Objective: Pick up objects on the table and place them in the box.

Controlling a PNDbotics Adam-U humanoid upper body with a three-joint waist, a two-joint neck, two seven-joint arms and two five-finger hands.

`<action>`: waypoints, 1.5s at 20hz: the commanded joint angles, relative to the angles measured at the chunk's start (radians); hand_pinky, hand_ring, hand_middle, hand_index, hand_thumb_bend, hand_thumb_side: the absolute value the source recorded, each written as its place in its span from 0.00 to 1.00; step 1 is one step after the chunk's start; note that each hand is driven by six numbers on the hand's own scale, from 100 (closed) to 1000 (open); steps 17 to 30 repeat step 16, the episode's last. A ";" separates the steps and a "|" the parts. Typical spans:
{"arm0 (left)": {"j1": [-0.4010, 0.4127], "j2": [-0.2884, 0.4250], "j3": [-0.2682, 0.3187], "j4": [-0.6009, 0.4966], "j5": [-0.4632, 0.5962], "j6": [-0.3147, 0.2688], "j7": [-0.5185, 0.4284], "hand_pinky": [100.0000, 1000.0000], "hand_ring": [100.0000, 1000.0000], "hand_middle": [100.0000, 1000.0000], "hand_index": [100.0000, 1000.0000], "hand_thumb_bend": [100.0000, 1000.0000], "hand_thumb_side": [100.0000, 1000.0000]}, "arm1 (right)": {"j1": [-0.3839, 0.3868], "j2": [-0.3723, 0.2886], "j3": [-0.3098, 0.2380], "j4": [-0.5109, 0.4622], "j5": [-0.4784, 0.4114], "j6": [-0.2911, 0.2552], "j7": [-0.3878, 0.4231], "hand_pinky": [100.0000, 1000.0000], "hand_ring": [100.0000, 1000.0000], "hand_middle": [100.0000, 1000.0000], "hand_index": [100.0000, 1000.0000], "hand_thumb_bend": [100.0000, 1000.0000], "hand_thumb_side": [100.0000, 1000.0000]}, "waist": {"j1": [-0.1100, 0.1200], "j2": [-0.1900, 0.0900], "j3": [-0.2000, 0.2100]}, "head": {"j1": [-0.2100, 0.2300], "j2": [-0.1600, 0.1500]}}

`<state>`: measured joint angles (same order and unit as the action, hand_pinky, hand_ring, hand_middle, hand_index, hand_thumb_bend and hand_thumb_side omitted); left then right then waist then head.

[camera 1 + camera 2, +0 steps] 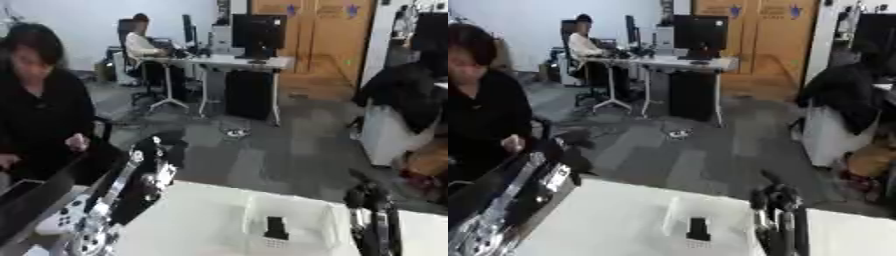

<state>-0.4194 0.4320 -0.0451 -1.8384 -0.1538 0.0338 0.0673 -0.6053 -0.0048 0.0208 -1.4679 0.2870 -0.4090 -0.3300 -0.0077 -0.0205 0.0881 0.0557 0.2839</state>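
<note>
A dark object (276, 227) lies in the white box (319, 220) at lower centre of the table (192, 220); left robot hand (162, 150) and right robot hand (363, 192) are raised, finger state unclear.

A pale, see-through box (254, 220) sits on the white table, low in the middle of the view, its open top facing up and its thin walls upright. Inside it, toward the near wall, stands one small dark object (276, 227), blocky and roughly upright; what exactly it is I can't make out.
</note>
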 commanded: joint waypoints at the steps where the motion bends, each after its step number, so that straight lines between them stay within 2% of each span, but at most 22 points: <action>1: -0.011 0.028 0.012 -0.015 -0.001 -0.001 0.006 0.30 0.53 0.65 0.84 0.07 0.86 | -0.002 -0.015 0.019 -0.184 -0.071 0.038 0.049 0.00 0.03 0.19 0.58 0.49 1.00 | 0.005 -0.012 -0.005 | -0.088 -0.027; 3: -0.012 0.028 0.012 -0.016 -0.001 -0.002 0.007 0.30 0.53 0.65 0.84 0.07 0.86 | 0.001 -0.015 0.032 -0.261 -0.070 0.045 0.048 0.00 0.04 0.19 0.56 0.50 1.00 | 0.005 -0.011 -0.007 | -0.195 -0.050; 4: -0.012 0.028 0.012 -0.017 -0.001 -0.002 0.007 0.30 0.53 0.65 0.84 0.06 0.85 | 0.001 -0.014 0.038 -0.295 -0.071 0.047 0.042 0.00 0.05 0.19 0.55 0.51 1.00 | 0.005 -0.010 -0.008 | -0.262 -0.066; 6: -0.009 0.028 0.012 -0.017 -0.002 -0.002 0.007 0.30 0.53 0.65 0.84 0.07 0.86 | 0.004 -0.014 0.047 -0.353 -0.072 0.052 0.027 0.00 0.06 0.19 0.54 0.52 1.00 | 0.005 -0.005 -0.010 | -0.359 -0.085; 8: -0.005 0.029 0.012 -0.015 -0.004 -0.002 0.007 0.30 0.53 0.65 0.84 0.06 0.86 | 0.005 -0.013 0.059 -0.393 -0.075 0.058 0.016 0.00 0.07 0.19 0.54 0.52 1.00 | 0.005 -0.001 -0.014 | -0.418 -0.085; 9: -0.004 0.030 0.013 -0.015 -0.004 -0.002 0.007 0.30 0.53 0.65 0.84 0.06 0.86 | 0.006 -0.012 0.066 -0.407 -0.079 0.061 0.013 0.00 0.06 0.19 0.54 0.52 1.00 | 0.005 0.001 -0.015 | -0.434 -0.082; 12: 0.002 0.032 0.013 -0.013 -0.006 -0.002 0.006 0.29 0.53 0.65 0.84 0.06 0.87 | 0.008 -0.008 0.078 -0.436 -0.091 0.065 0.010 0.00 0.07 0.20 0.53 0.53 1.00 | 0.006 0.004 -0.021 | -0.449 -0.062; 16: 0.004 0.031 0.013 -0.011 -0.006 -0.003 0.005 0.29 0.53 0.65 0.84 0.06 0.86 | 0.009 -0.006 0.087 -0.461 -0.105 0.066 0.009 0.00 0.08 0.20 0.53 0.50 1.00 | 0.006 0.003 -0.023 | -0.440 -0.032; 30: 0.004 0.031 0.013 -0.011 -0.006 -0.003 0.005 0.29 0.53 0.65 0.84 0.06 0.86 | 0.009 -0.006 0.087 -0.461 -0.105 0.066 0.009 0.00 0.08 0.20 0.53 0.50 1.00 | 0.006 0.003 -0.023 | -0.440 -0.032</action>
